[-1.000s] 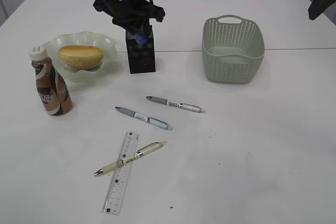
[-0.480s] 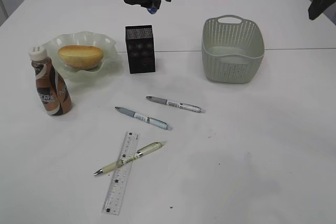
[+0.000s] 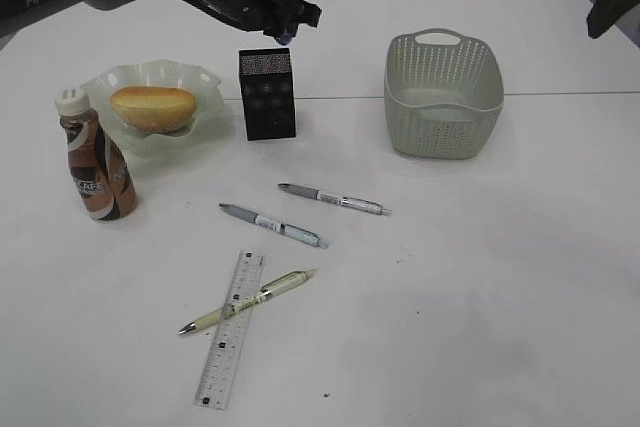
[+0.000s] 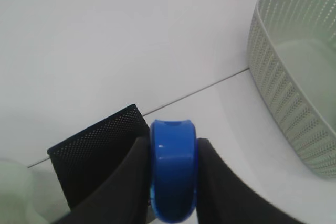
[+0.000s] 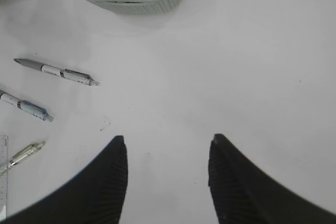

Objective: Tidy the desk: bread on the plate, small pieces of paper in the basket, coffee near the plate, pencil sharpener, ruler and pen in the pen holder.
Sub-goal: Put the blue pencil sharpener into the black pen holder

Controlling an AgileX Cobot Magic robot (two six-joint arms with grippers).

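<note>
White worktop [image 3: 500, 277] with faint seam. Left tool [image 4: 173, 182] pinches blue pencil sharpener [image 4: 173, 174] above black mesh pen holder [image 3: 267, 93]; right tool [image 5: 167, 177] spread, empty.

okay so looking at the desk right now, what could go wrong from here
The left gripper pinches a small blue plastic pencil sharpener above the black mesh pen holder. The opening is narrow, so a release slightly off-centre could bounce it off the rim onto the white desk. The holder looks light, and a low descent might tip it toward the green ruffled glass plate.
</note>
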